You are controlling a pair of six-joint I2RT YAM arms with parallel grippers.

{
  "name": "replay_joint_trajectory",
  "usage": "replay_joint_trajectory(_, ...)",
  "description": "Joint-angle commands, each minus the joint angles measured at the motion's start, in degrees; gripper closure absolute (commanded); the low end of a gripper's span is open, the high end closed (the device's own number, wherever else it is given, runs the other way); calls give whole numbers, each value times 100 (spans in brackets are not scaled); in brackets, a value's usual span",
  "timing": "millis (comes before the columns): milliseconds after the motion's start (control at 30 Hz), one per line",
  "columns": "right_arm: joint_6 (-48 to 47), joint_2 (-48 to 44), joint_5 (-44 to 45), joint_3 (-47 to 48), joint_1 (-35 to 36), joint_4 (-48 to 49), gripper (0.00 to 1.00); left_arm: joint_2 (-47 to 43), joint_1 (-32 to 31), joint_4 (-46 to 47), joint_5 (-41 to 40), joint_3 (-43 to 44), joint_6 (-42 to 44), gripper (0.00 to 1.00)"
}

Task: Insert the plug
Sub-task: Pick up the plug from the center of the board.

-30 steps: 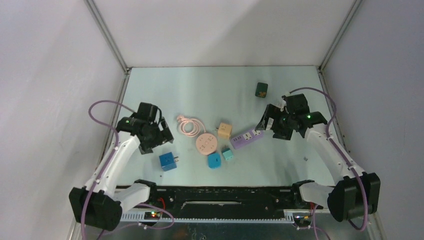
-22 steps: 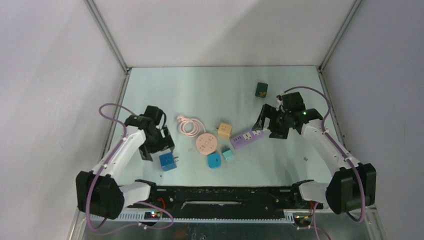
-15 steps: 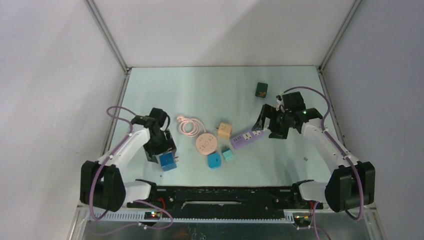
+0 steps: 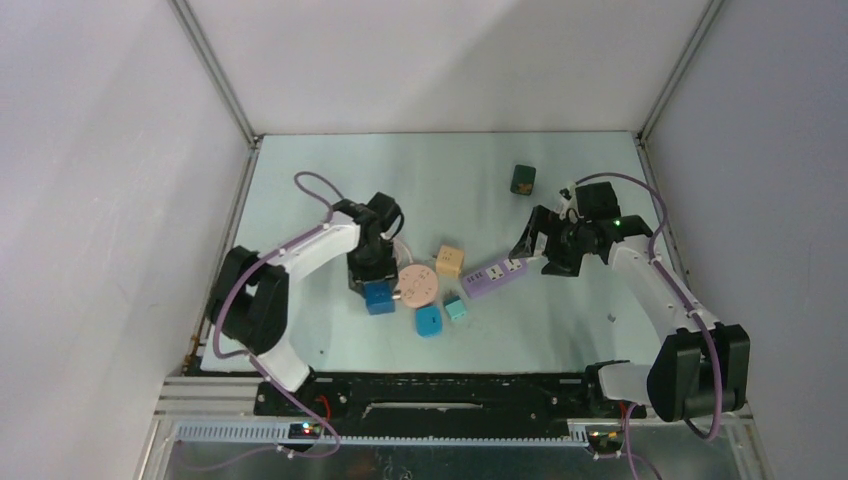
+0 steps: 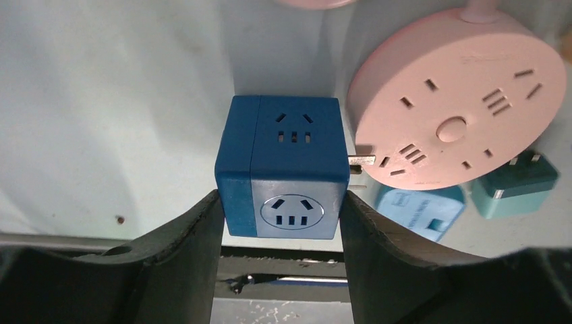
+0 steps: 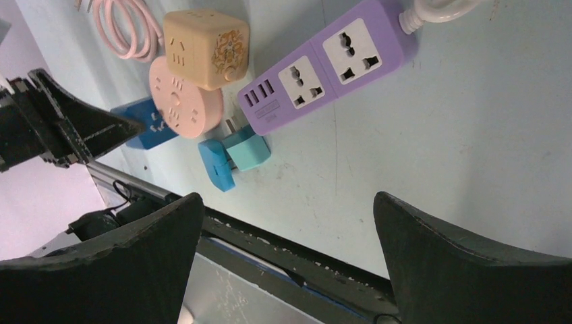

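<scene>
The plug is a blue cube adapter point(image 5: 283, 155) with sockets on its faces and metal prongs point(image 5: 361, 160) sticking out of its right side. My left gripper point(image 5: 282, 223) is shut on it, both fingers point(image 5: 182, 256) pressed against its sides. The prongs reach the rim of the round pink socket hub point(image 5: 459, 101); whether they enter a slot I cannot tell. From above, the cube point(image 4: 379, 297) sits just left of the hub point(image 4: 415, 286). My right gripper point(image 6: 287, 223) stands wide open and empty near the right end of the purple power strip point(image 4: 494, 276).
A tan cube adapter point(image 4: 449, 261) stands behind the hub. A light-blue plug point(image 4: 429, 320) and a teal plug point(image 4: 456, 308) lie in front of it. A dark green cube point(image 4: 522, 179) sits at the back right. The hub's pink cable coil point(image 6: 128, 30) lies behind the left arm.
My left gripper came down over the blue cube, closed on it, and carried it right and back until it sits against the pink hub. The right arm barely shifted.
</scene>
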Motion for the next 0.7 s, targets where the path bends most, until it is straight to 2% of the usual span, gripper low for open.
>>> replay_joint_trajectory(0, -117, 18, -227, 235, -29, -41, 0, 261, -310, -38, -142, 756, 146, 51)
replay_joint_trajectory(133, -135, 44, -339, 234, -12, -20, 0, 74, -315, 12, -290, 594, 377, 48)
replay_joint_trajectory(300, -162, 149, -505, 236, 48, 24, 0, -328, -432, -117, -831, 428, 1000, 50)
replay_joint_trajectory(467, -129, 309, -721, 237, 135, 128, 0, -755, -713, -400, -1793, 334, 1267, 53)
replay_joint_trajectory(567, -69, 369, -846, 235, 168, 212, 0, -767, -940, -654, -2544, 357, 1180, 53)
replay_joint_trajectory(667, -1, 376, -982, 237, 172, 302, 0, -715, -1252, -778, -2930, 533, 1237, 53)
